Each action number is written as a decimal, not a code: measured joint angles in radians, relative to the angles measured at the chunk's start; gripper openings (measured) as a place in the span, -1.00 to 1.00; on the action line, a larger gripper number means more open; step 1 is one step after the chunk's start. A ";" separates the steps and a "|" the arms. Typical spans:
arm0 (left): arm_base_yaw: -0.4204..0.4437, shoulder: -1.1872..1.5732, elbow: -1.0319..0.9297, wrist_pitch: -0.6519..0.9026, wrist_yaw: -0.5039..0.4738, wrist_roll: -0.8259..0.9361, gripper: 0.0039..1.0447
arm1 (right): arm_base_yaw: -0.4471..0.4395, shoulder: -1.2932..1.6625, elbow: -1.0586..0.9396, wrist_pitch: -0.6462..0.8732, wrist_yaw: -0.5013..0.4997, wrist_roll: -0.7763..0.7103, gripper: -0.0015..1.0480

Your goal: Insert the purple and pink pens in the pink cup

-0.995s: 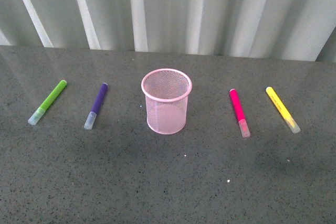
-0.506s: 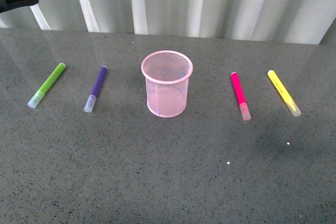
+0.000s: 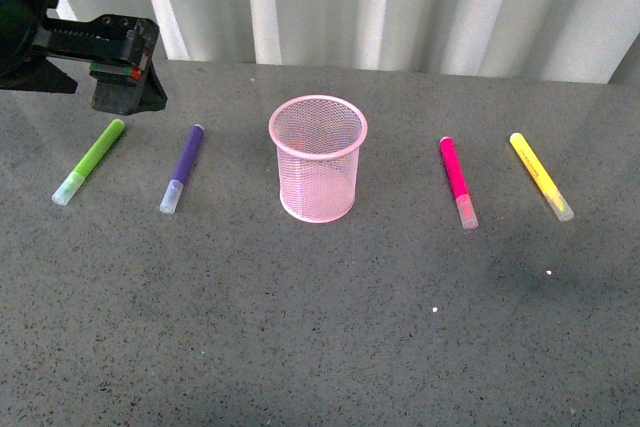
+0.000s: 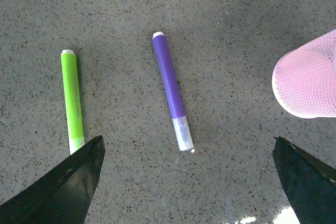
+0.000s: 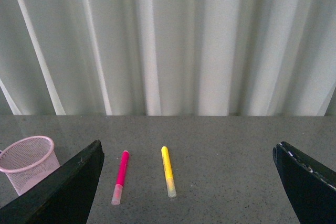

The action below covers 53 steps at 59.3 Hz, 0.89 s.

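Note:
The pink cup point(image 3: 318, 159) stands upright and empty at the table's middle. The purple pen point(image 3: 183, 169) lies left of it, the pink pen point(image 3: 458, 182) right of it. My left gripper point(image 3: 128, 87) is open and empty, raised at the far left behind the purple pen. In the left wrist view the purple pen point(image 4: 170, 93) lies below the open left gripper point(image 4: 187, 139), with the cup point(image 4: 310, 82) at the edge. My right gripper point(image 5: 187, 144) is open and empty; its view shows the pink pen point(image 5: 120, 177) and cup point(image 5: 29, 163) ahead of it. It is outside the front view.
A lime-green marker point(image 3: 90, 162) lies left of the purple pen, also in the left wrist view point(image 4: 72, 98). A yellow marker point(image 3: 540, 177) lies right of the pink pen, also in the right wrist view point(image 5: 167, 171). A pale curtain hangs behind the grey table point(image 3: 320, 327).
My left arm has come into the front view from the upper left, reaching toward the purple pen's side. The pens and cup have not moved.

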 joint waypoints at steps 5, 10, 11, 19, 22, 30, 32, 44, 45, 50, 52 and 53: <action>-0.009 0.054 0.040 -0.001 -0.015 0.001 0.88 | 0.000 0.000 0.000 0.000 0.000 0.000 0.87; -0.018 0.101 0.070 -0.002 -0.029 0.005 0.88 | 0.000 0.000 0.000 0.000 0.000 0.000 0.87; -0.019 0.108 0.074 -0.002 -0.031 0.006 0.88 | 0.000 0.000 0.000 0.000 0.000 0.000 0.87; -0.034 0.192 0.137 -0.013 -0.049 0.008 0.88 | 0.000 0.000 0.000 0.000 0.000 0.000 0.87; -0.042 0.226 0.174 -0.015 -0.054 0.009 0.88 | 0.000 0.000 0.000 0.000 0.000 0.000 0.87; -0.055 0.270 0.219 -0.021 -0.053 0.012 0.88 | 0.000 0.000 0.000 0.000 0.000 0.000 0.87; -0.058 0.280 0.230 -0.021 -0.058 0.013 0.88 | 0.000 0.000 0.000 0.000 0.000 0.000 0.87; -0.066 0.341 0.270 -0.027 -0.068 0.015 0.88 | 0.000 0.000 0.000 0.000 0.000 0.000 0.87; -0.066 0.344 0.272 -0.027 -0.068 0.015 0.88 | 0.000 0.000 0.000 0.000 0.000 0.000 0.87; -0.066 0.369 0.291 -0.034 -0.066 0.014 0.88 | 0.000 0.000 0.000 0.000 0.000 0.000 0.87; -0.066 0.375 0.297 -0.035 -0.066 0.013 0.88 | 0.000 0.000 0.000 0.000 0.000 0.000 0.87; -0.065 0.381 0.301 -0.035 -0.065 0.013 0.88 | 0.000 0.000 0.000 0.000 0.000 0.000 0.87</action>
